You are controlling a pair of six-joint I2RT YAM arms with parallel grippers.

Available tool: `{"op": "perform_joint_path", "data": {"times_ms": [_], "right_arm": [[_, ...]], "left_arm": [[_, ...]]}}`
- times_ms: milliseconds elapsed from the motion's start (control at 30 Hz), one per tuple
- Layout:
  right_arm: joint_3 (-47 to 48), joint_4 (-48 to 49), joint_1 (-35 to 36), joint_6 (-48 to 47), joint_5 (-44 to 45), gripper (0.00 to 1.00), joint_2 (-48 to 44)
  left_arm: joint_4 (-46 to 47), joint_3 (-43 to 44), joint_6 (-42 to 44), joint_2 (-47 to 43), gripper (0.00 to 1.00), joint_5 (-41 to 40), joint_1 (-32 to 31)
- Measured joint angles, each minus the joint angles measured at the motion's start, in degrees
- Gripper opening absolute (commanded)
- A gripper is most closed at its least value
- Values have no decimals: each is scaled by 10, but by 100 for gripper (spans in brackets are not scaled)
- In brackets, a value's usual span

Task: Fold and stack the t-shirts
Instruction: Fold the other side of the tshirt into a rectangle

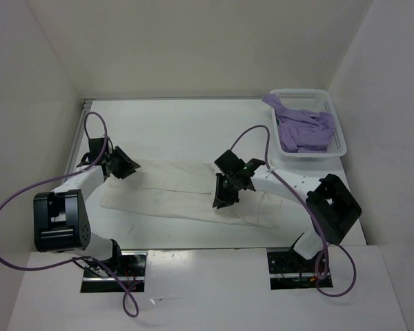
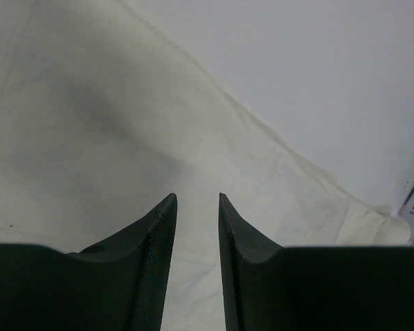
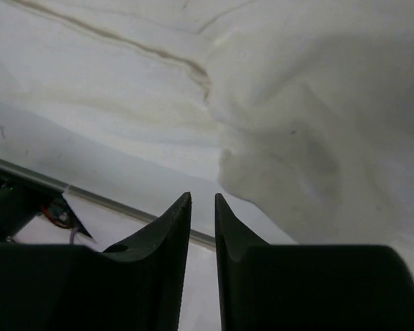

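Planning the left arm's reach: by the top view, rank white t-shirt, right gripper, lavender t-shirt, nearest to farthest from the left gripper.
1. white t-shirt: its left end lies by the left gripper.
2. right gripper: table's middle.
3. lavender t-shirt: in the basket, far right.

A white desk (image 1: 193, 124) fills the bottom of a plain white enclosure. A back wall (image 1: 207, 48) rises behind it, and a left wall (image 1: 27, 103) and a right wall (image 1: 390, 89) lean outward at the sides. A thin metal strip (image 1: 85, 114) edges the desk's left side. A white ledge (image 1: 207, 296) lies nearest. The light is soft and even.
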Motion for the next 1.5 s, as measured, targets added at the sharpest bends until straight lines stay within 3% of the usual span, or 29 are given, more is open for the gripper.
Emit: {"op": "perform_joint_path", "data": {"times_ms": [67,100,133,333,433,700,933,1000,1233,1500], "right_arm": [[7,-6,0,1,-9,32,-11],[11,-9,-4,-2,-11,29,-16],[17,-10,-11,-9,-11,20,-26],[20,6,-86,-29,24,4,-40],[8,30,-87,-29,33,3,-8],[-56,46,18,2,18,3,7],[-36,40,63,10,12,9,20],[-22,33,56,6,15,9,4],[-21,24,-92,-23,63,6,-98],[-89,22,-43,-11,66,6,-47]], "left_arm": [[0,5,0,0,38,2,0],[0,7,0,0,38,3,0],[0,9,0,-1,38,3,0],[0,10,0,-5,38,-1,-27],[1,10,0,-5,38,0,-53],[13,10,-1,22,38,-2,-55],[12,35,-2,24,39,2,-52],[13,46,-2,23,39,6,-51],[19,45,-4,17,39,15,-66],[20,33,-7,17,39,27,-87]]}}
